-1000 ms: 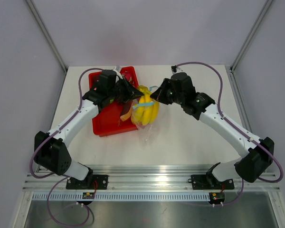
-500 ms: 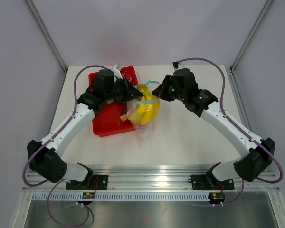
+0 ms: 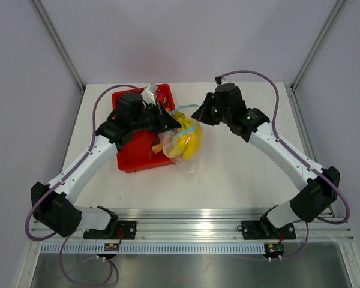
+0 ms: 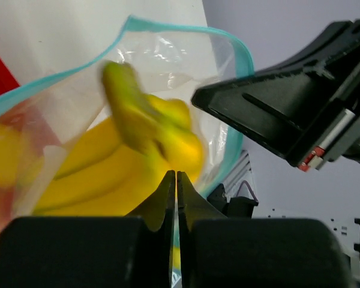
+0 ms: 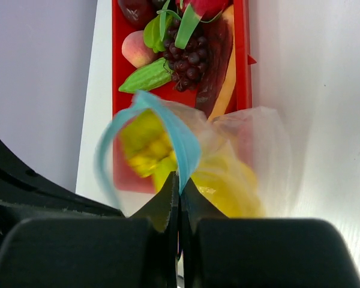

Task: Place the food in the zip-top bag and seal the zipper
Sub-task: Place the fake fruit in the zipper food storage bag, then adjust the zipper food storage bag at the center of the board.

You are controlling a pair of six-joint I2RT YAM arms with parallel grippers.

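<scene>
The clear zip-top bag [image 3: 186, 155] hangs between my two grippers just right of the red tray, with the yellow banana bunch [image 3: 186, 139] inside it. Its blue-teal zipper [image 3: 189, 129] runs along the open mouth. My left gripper [image 3: 173, 124] is shut on the bag's left mouth edge; in the left wrist view the bananas [image 4: 108, 174] fill the bag behind the zipper [image 4: 168, 27]. My right gripper [image 3: 199, 115] is shut on the zipper's right side [image 5: 183, 144]. Grapes [image 5: 189, 60], a green piece [image 5: 147, 77] and a papaya slice [image 5: 223, 90] lie in the tray.
The red tray [image 3: 135, 157] sits at the left middle of the white table, under my left arm. A peach-coloured fruit [image 5: 137, 49] and dark red fruit [image 5: 135, 9] lie at the tray's far end. Metal frame posts rise at the table's back corners.
My left gripper has lifted slightly with the bag. The bag mouth has spread wider and the banana bunch now hangs tilted inside it.
</scene>
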